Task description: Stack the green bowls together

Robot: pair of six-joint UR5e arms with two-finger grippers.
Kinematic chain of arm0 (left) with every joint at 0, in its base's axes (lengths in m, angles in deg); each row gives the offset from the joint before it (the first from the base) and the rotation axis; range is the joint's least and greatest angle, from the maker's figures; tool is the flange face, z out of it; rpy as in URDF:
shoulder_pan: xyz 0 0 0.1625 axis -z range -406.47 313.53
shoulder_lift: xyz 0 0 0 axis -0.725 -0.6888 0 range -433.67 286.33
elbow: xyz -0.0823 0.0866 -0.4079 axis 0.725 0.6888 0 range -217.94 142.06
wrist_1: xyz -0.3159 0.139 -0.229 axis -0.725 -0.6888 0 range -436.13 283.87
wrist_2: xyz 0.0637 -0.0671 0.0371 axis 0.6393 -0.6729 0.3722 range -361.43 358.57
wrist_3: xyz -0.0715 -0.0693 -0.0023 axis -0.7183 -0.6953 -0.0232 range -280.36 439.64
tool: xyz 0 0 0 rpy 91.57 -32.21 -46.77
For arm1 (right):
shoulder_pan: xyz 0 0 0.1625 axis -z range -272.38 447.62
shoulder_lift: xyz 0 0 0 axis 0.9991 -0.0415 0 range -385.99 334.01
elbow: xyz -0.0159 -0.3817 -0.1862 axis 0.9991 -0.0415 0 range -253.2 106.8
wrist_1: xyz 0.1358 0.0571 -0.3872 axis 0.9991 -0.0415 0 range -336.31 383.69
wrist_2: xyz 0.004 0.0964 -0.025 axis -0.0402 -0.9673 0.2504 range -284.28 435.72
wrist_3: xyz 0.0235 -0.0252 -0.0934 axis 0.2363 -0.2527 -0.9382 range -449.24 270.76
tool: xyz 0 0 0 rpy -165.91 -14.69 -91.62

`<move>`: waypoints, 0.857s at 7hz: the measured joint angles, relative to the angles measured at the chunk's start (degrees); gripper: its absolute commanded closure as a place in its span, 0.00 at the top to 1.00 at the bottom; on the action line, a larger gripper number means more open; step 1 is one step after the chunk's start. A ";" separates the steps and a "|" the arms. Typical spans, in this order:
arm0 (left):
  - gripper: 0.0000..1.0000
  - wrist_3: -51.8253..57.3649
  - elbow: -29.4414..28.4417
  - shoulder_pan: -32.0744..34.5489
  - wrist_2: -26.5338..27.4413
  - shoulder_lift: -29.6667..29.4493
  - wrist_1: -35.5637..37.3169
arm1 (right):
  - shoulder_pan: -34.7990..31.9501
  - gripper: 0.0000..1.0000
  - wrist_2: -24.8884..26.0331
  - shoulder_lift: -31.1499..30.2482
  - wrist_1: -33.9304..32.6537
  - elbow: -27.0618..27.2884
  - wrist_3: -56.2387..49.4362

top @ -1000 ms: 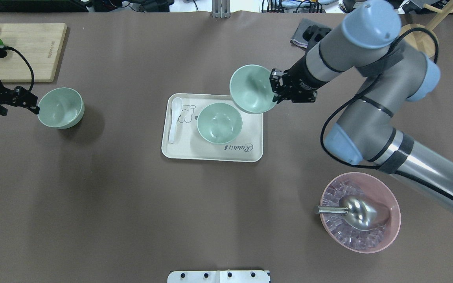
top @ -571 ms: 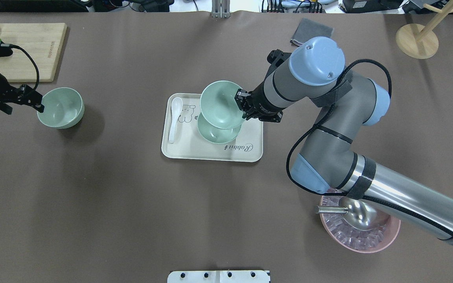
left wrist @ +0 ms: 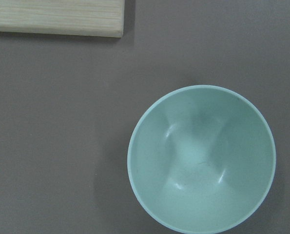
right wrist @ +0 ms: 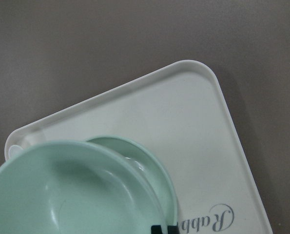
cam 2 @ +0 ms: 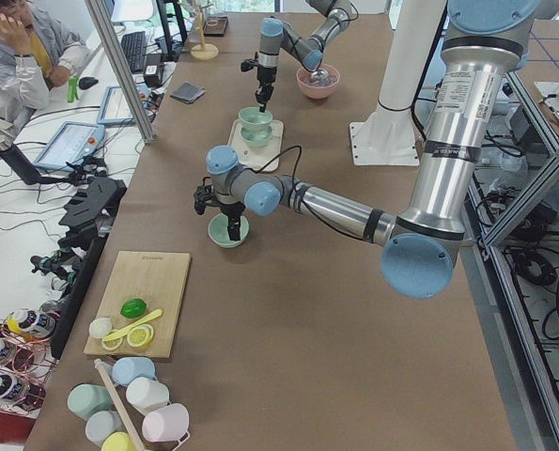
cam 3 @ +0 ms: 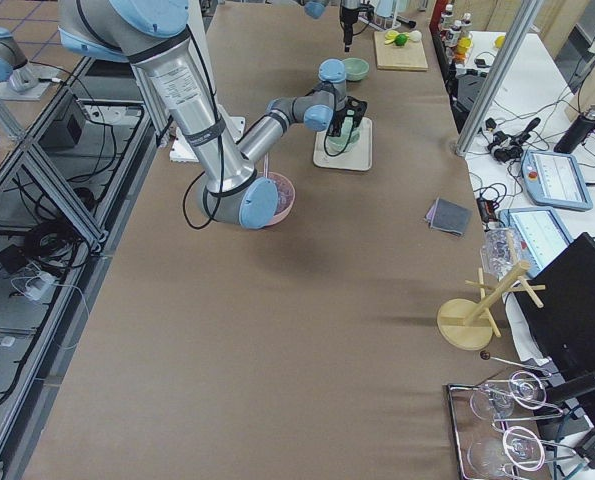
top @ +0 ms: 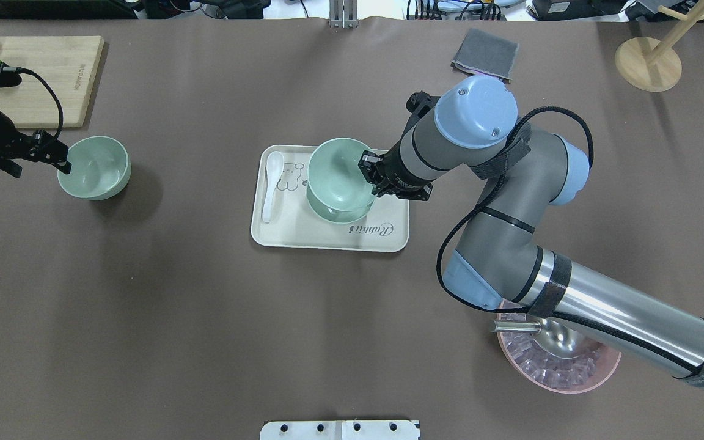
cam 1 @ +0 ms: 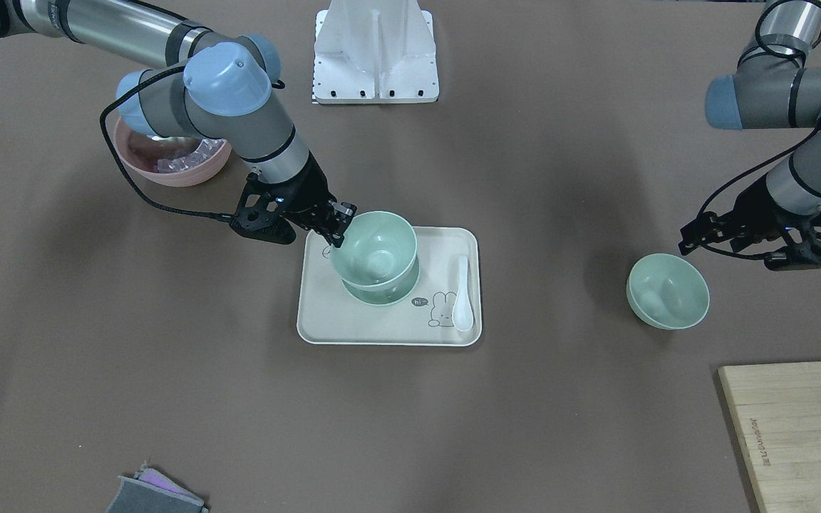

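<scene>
Three round matte green bowls (top: pixel 94 167) (top: pixel 340 171) (top: pixel 337 215), smooth rims.

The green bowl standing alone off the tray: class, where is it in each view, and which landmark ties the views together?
Exterior front-facing: lone bowl right of centre.
Overhead exterior: lone bowl at far left.
Exterior left: lone bowl mid-frame, left of centre.
Exterior right: lone bowl near the top, far end.
Left wrist-mounted: lone bowl fills the lower right.
Right wrist-mounted: not in it.
Landmark: wooden cutting board, in all five views with the bowl.
</scene>
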 measured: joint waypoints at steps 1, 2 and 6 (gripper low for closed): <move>0.97 -0.30 -0.04 -0.01 -0.02 -0.12 0.02 | 0.03 0.73 0.01 0.13 0.02 -0.13 -0.01; 0.97 -0.79 -0.17 -0.07 -0.02 -0.24 0.00 | 0.06 1.00 0.01 0.33 0.05 -0.34 -0.02; 0.94 -1.19 -4.26 -0.13 0.05 -2.08 -0.04 | -1.61 1.00 -0.47 0.83 0.25 -0.07 0.06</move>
